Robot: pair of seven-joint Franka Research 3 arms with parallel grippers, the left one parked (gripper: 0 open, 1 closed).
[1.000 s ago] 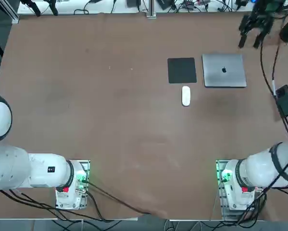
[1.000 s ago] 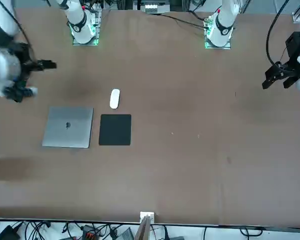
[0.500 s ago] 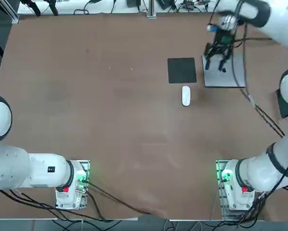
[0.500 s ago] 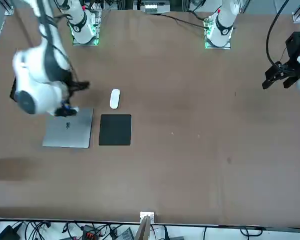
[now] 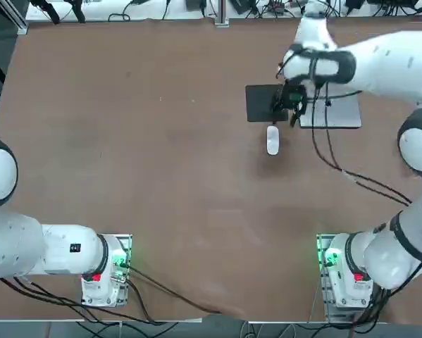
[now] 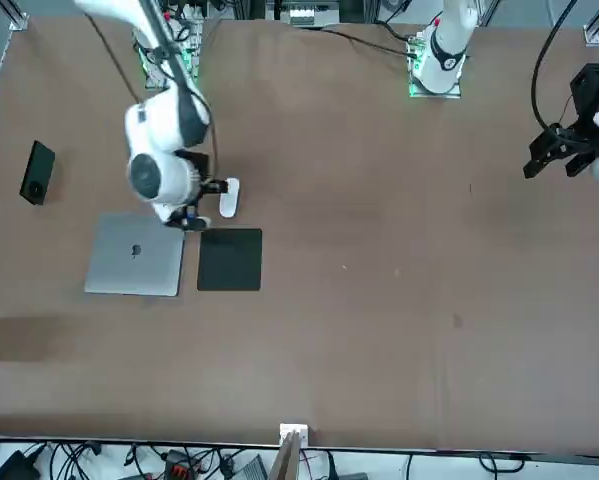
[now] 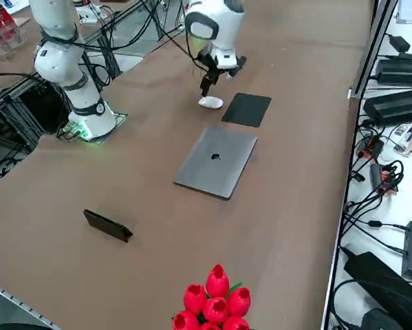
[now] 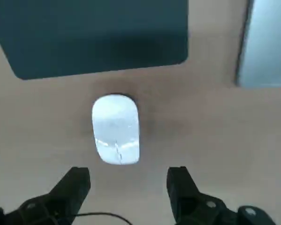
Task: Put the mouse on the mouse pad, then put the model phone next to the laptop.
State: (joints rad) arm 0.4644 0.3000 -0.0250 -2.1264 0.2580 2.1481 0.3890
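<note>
The white mouse [image 5: 272, 139] [image 8: 116, 129] lies on the brown table just in front of the black mouse pad [image 5: 260, 103] [image 6: 229, 259], apart from it. My right gripper [image 8: 127, 180] [image 6: 207, 203] hovers open over this spot, and the mouse sits just ahead of the gap between its fingers. The silver laptop [image 6: 136, 255] [image 7: 216, 161] lies shut beside the pad. The model phone [image 6: 37, 172] [image 7: 108, 225] rests far off toward my right table edge; my arm hides it in the top view.
Red tulips [image 7: 216, 299] stand at the table's right corner. Black boxes and cables [image 7: 398, 69] lie beyond the far edge. My right arm's cable [image 5: 337, 165] trails over the table near the laptop.
My right arm has swung from the far right edge, across the laptop, to above the mouse. The gripper stayed open, and the mouse, pad and laptop have not moved.
</note>
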